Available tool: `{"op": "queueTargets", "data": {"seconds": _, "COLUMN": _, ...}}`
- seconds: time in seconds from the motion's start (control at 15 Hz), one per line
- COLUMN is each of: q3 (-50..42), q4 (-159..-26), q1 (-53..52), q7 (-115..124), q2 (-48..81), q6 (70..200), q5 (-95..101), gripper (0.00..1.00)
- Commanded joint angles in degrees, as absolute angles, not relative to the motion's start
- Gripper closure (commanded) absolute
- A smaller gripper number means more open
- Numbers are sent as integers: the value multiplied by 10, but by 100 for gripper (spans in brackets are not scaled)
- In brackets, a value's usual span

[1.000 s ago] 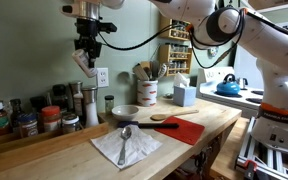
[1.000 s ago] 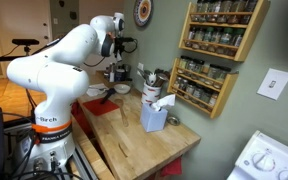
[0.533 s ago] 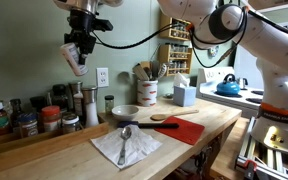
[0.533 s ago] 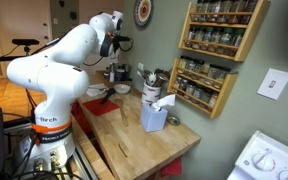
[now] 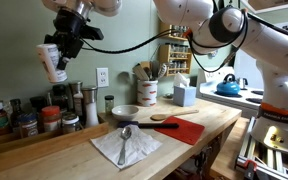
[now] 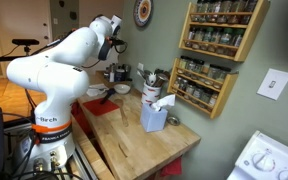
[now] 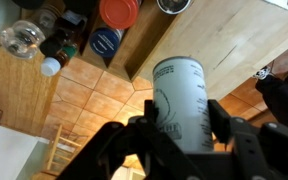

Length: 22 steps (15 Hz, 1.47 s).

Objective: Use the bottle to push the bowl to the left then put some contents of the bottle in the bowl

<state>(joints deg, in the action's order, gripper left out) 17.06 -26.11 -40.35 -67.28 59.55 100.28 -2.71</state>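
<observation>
While the gripper (image 7: 184, 128) has 2 fingers clamped round the bottle (image 5: 52, 62) way up above the spice jars (image 5: 24, 120), I'd bring it down low beside the bowl (image 5: 126, 112) on the counter (image 5: 216, 124) and nudge slowly, cap up.

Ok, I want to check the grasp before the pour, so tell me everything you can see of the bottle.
The bottle is a short white cylinder with dark print, plastic by its look. It hangs tilted, high above the end of the counter where the spice jars stand, apart from the bowl. The gripper is shut on it, one finger on each side; nothing else touches it.
</observation>
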Motion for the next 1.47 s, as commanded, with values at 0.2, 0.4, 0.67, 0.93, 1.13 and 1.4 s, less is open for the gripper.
{"op": "queueTargets", "data": {"seconds": 0.2, "q3": 194, "q4": -250, "q1": -416, "q7": -745, "q2": 645, "q6": 1003, "q5": -67, "gripper": 69}}
{"op": "queueTargets", "data": {"seconds": 0.4, "q3": 183, "q4": -245, "q1": -422, "q7": -735, "q2": 650, "q6": 994, "q5": -60, "gripper": 44}}
{"op": "queueTargets", "data": {"seconds": 0.67, "q3": 183, "q4": -246, "q1": -426, "q7": -743, "q2": 660, "q6": 994, "q5": -60, "gripper": 44}}
{"op": "queueTargets", "data": {"seconds": 0.93, "q3": 190, "q4": -256, "q1": -424, "q7": -755, "q2": 663, "q6": 1002, "q5": -67, "gripper": 69}}
{"op": "queueTargets", "data": {"seconds": 1.13, "q3": 194, "q4": -247, "q1": -427, "q7": -755, "q2": 685, "q6": 1014, "q5": -73, "gripper": 69}}
{"op": "queueTargets", "data": {"seconds": 1.4, "q3": 204, "q4": -244, "q1": -432, "q7": -760, "q2": 715, "q6": 1037, "q5": -88, "gripper": 69}}
